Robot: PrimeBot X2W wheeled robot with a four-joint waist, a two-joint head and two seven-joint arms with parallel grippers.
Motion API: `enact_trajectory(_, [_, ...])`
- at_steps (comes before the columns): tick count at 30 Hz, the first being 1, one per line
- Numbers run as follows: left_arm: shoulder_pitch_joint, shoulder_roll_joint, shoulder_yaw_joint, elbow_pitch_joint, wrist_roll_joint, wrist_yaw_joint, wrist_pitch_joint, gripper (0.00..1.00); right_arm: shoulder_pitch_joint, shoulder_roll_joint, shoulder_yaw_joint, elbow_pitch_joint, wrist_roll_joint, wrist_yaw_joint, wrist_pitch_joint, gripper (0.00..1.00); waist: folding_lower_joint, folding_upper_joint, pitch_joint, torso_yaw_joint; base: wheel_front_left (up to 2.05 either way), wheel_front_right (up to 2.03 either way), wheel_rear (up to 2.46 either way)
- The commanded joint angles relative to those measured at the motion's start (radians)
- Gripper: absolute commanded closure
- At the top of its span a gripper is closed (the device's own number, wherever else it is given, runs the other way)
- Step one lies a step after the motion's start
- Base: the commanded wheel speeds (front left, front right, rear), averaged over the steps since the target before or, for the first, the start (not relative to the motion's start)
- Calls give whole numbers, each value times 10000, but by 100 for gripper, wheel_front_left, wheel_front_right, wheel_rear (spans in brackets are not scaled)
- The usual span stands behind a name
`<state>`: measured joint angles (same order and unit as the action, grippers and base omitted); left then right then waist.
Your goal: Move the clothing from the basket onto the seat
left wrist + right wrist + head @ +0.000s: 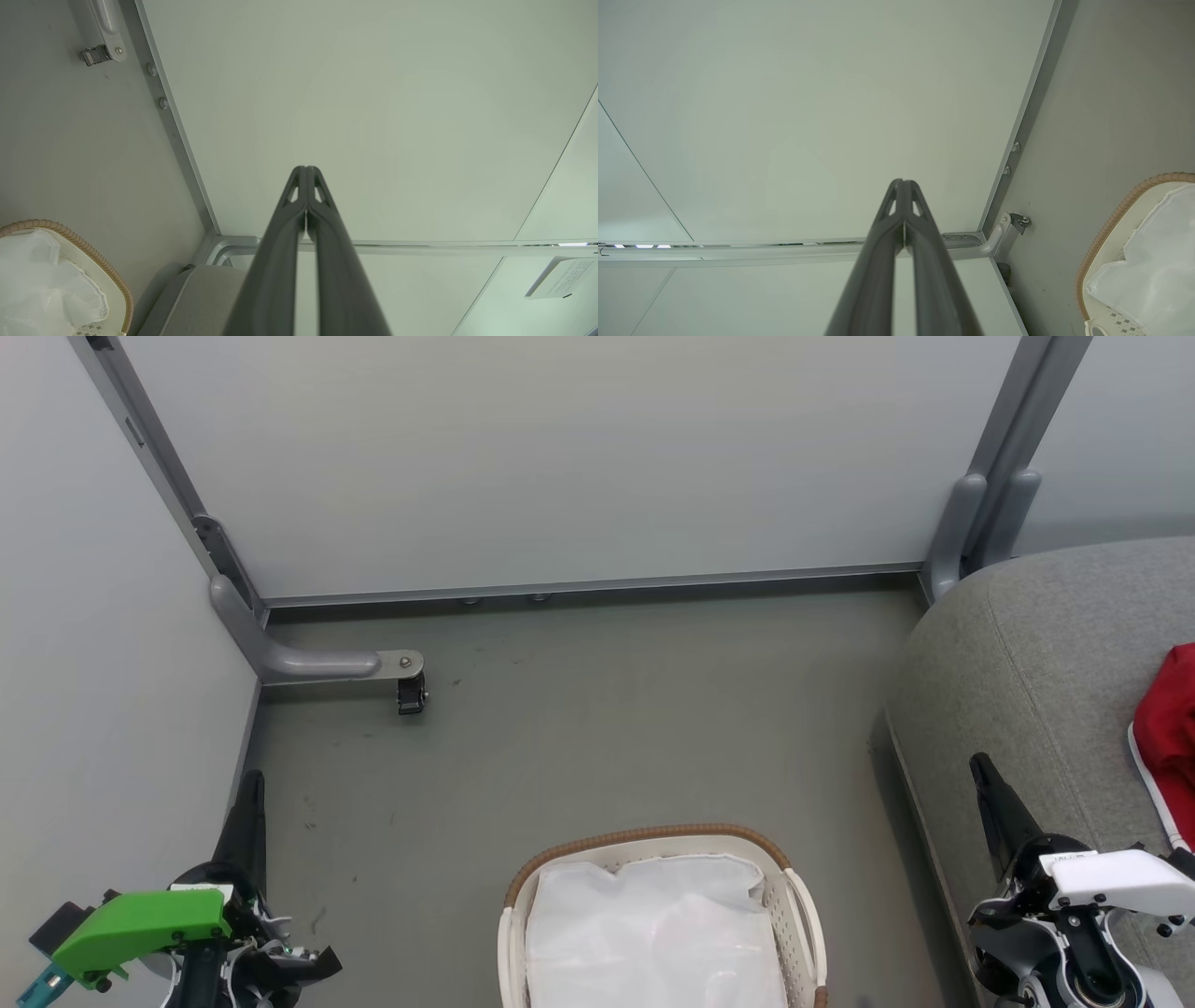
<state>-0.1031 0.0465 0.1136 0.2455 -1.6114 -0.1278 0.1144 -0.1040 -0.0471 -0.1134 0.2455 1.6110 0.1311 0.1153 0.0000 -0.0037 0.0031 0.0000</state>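
Observation:
The cream basket (801, 915) with its brown woven rim stands on the floor at the bottom centre, holding a crumpled white liner (653, 933). Red clothing (1169, 728) with white trim lies on the grey seat (1027, 663) at the right edge. My left gripper (250, 784) is at the lower left, shut with nothing in it, its tips (306, 169) pointing at the wall. My right gripper (980, 767) is at the lower right over the seat's front edge, also shut and holding nothing (903, 182). The basket rim (93, 254) (1115, 219) shows in both wrist views.
Pale partition walls (560, 457) close off the back and left. A grey metal foot with a small black caster (411, 693) juts onto the floor at the back left. Bare grey floor (607, 728) lies between basket and wall.

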Motion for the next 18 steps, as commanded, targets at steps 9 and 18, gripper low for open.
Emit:
enact_trajectory(9, [-120, 69, 22, -21, -28, -58, 35, 100, -81, -60, -19, -38, 35, -7, 16, 100, 0, 37, 0, 0, 0, 0, 0])
enact_trajectory(18, [-120, 69, 22, -20, -29, -58, 34, 100, -81, -60, -19, -38, 36, -7, 16, 100, 0, 37, 0, 0, 0, 0, 0])
